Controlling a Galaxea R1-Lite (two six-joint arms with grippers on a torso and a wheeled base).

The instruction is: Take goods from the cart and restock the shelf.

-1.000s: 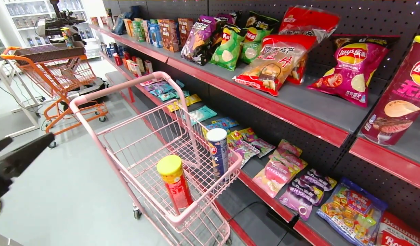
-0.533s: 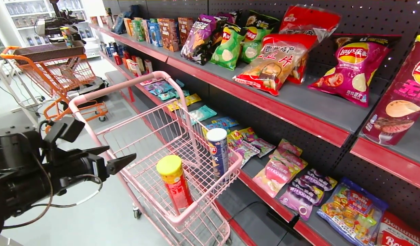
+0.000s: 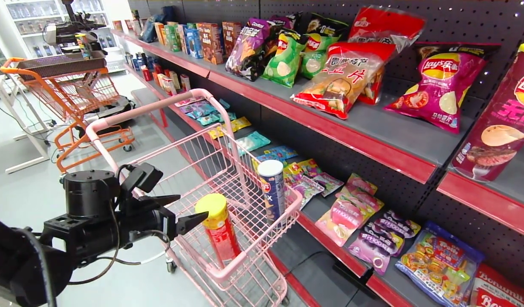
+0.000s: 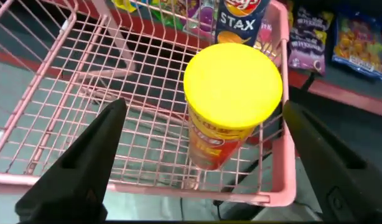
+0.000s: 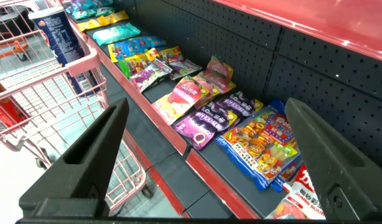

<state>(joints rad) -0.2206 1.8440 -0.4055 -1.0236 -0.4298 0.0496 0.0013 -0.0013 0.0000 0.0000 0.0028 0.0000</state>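
A pink cart (image 3: 126,111) stands beside the shelf. Upright in its basket are a red chip can with a yellow lid (image 3: 219,230) and a blue chip can with a white lid (image 3: 272,192). My left gripper (image 3: 192,207) hovers at the cart's near side, open, its fingertips level with the yellow lid and just short of it. In the left wrist view the red can (image 4: 231,93) sits between the spread fingers of that gripper (image 4: 203,104), untouched, with the blue can (image 4: 241,18) behind. My right gripper (image 5: 206,106) is open and holds nothing, above the lower shelf's candy bags (image 5: 203,109).
The upper shelf (image 3: 330,128) carries chip bags, snack boxes and a tall maroon chip can (image 3: 496,123) at the right. The lower shelf (image 3: 330,251) holds flat candy packets. An orange cart (image 3: 70,89) stands farther down the aisle. Open floor lies on the left.
My left arm has swung in from the left edge toward the pink cart, bringing its open gripper up to the red can's lid. The cans and cart have not moved.
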